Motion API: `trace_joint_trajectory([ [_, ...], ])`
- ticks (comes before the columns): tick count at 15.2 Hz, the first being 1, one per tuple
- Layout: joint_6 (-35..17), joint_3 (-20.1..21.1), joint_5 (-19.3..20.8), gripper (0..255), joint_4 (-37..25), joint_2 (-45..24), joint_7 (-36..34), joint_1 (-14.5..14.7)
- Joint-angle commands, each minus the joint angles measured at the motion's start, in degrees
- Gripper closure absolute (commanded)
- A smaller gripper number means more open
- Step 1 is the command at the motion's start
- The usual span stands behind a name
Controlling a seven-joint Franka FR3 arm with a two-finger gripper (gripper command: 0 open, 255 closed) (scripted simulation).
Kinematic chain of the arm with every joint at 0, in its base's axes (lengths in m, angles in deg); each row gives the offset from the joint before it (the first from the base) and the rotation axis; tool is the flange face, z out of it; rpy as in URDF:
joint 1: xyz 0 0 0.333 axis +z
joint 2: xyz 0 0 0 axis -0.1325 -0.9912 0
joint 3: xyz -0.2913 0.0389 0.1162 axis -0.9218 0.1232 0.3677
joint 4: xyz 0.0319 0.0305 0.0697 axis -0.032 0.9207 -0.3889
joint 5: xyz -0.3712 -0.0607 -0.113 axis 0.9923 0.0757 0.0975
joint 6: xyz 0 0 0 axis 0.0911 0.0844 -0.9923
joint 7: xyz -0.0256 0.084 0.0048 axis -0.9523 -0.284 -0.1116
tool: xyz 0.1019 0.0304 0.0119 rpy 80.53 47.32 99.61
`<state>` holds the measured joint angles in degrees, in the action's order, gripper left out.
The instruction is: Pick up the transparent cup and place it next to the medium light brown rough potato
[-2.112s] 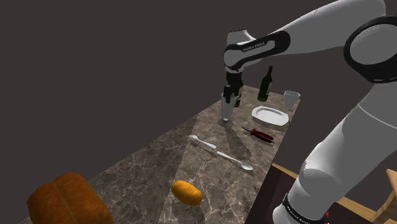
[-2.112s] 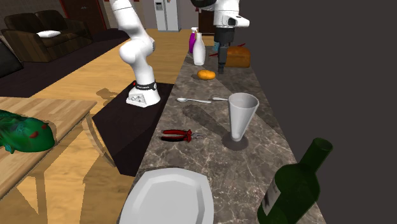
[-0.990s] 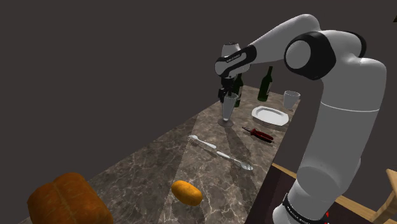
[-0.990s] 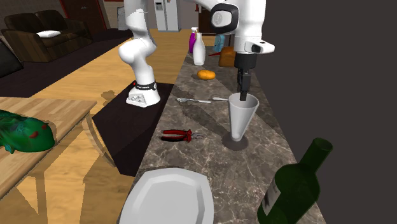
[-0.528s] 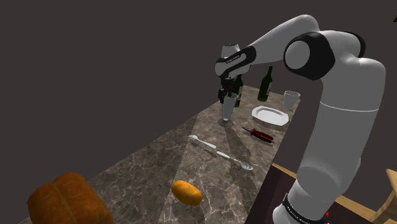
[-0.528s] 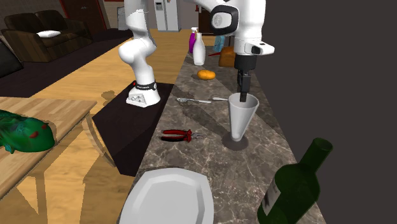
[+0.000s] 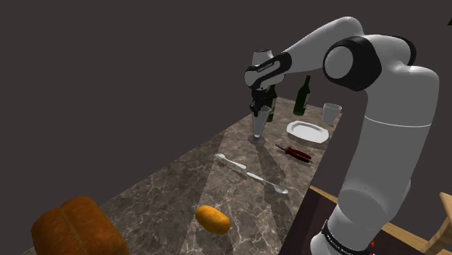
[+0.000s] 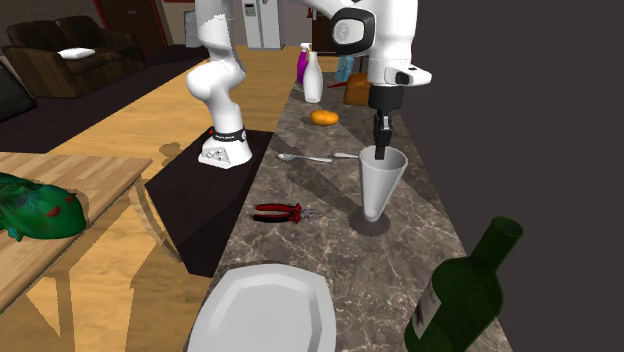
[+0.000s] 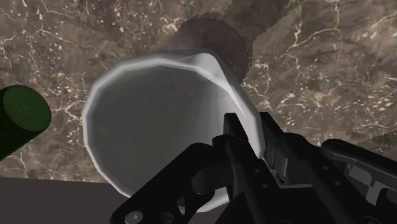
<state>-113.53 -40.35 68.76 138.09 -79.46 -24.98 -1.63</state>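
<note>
The transparent cup (image 7: 258, 124), a cone-shaped glass on a round foot, stands upright on the marble counter (image 7: 188, 181) near its far end. My gripper (image 7: 258, 109) comes down from above onto its rim. In the wrist view the gripper (image 9: 257, 137) is shut on the cup (image 9: 153, 121), with one finger inside the wall and one outside. From the second exterior view the gripper (image 8: 380, 150) dips into the cup (image 8: 381, 188) at its far rim. The potato (image 7: 213, 219), orange-brown and oval, lies well apart at the counter's near end, and it shows as a small potato (image 8: 323, 117) beyond the arm.
Two spoons (image 7: 250, 174) lie between cup and potato. A white plate (image 7: 307, 131), a red-handled tool (image 7: 295, 152), green bottles (image 7: 301, 98) and a white mug (image 7: 332, 113) stand near the cup. A bread loaf (image 7: 72, 228) sits beside the potato. A dark wall runs along the counter.
The fingers have shut on the cup's rim in the last half second. The arm came down over the cup earlier and has held still since; the cup has not moved.
</note>
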Motion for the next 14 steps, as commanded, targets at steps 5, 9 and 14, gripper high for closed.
trace_joint_trajectory([
  [5, 2.1, 0.0, 0.1, 255, -1.3, 0.7, 0.1, 0.1],
  [9, 4.9, 0.0, 0.2, 255, -3.3, 1.7, 0.4, 0.1],
  [14, 8.6, 0.0, 0.2, 255, -6.1, 2.5, 0.7, 0.2],
])
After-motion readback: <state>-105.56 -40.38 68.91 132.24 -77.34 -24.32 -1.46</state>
